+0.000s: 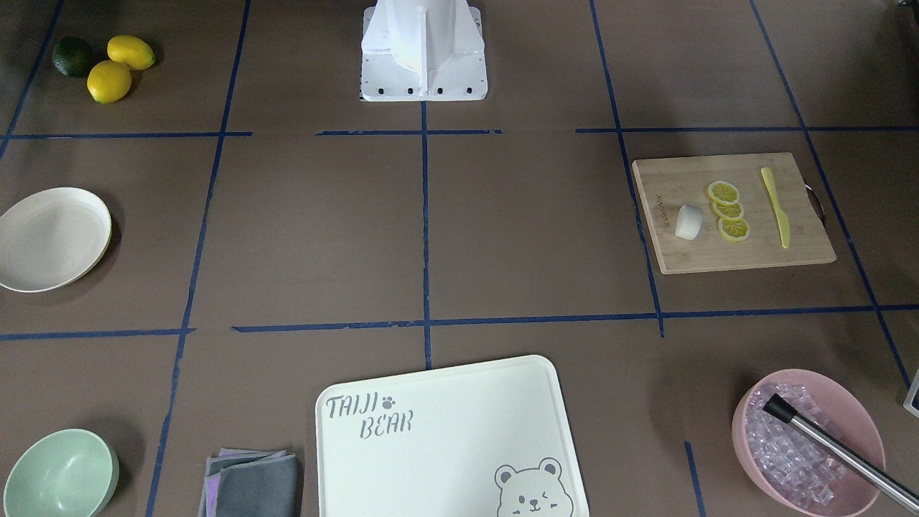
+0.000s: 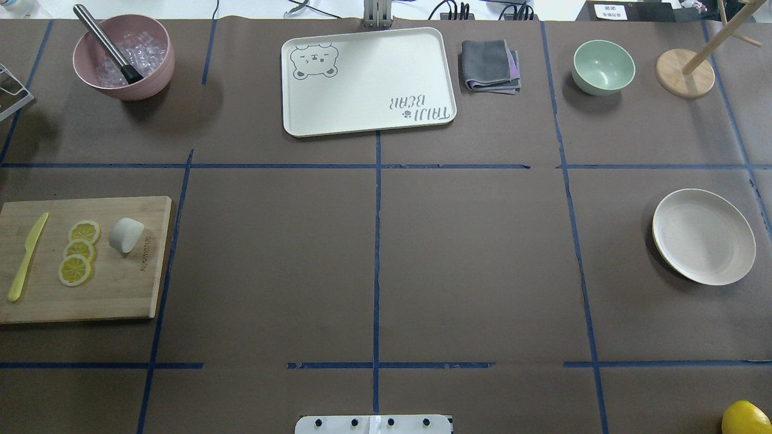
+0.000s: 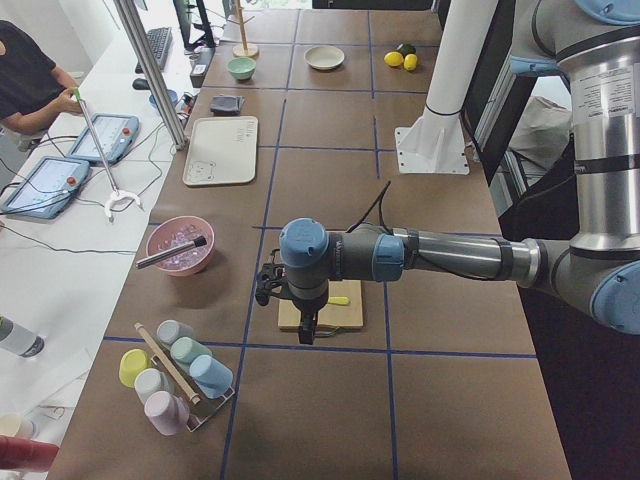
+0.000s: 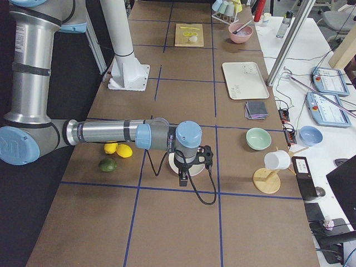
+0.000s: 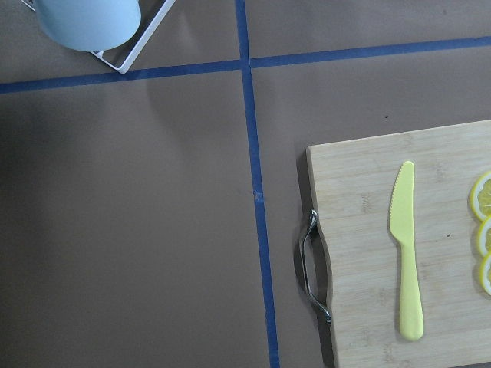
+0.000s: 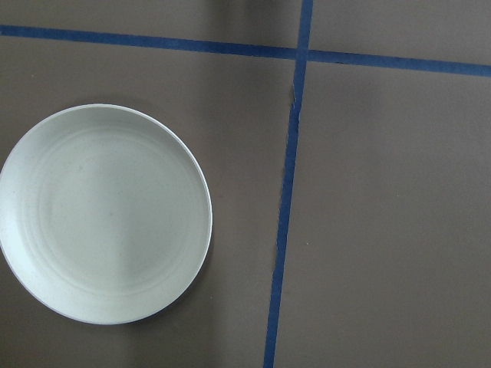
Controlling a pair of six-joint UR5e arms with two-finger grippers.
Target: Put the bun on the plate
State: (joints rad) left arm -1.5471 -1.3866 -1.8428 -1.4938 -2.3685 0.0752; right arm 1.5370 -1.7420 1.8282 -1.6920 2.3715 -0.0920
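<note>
The white bun lies on a wooden cutting board at the table's left, beside the lemon slices. Far across on the right sits the cream plate, with nothing on it. My left gripper hangs above the board's outer end and shows only in the exterior left view, so I cannot tell whether it is open or shut. The right gripper hovers over the plate's edge; it shows only in the exterior right view, so its state is also unclear.
A yellow knife lies on the board. At the far edge stand a pink ice bowl, the bear tray, a grey cloth, a mint bowl and a wooden stand. Lemons and a lime sit near the plate.
</note>
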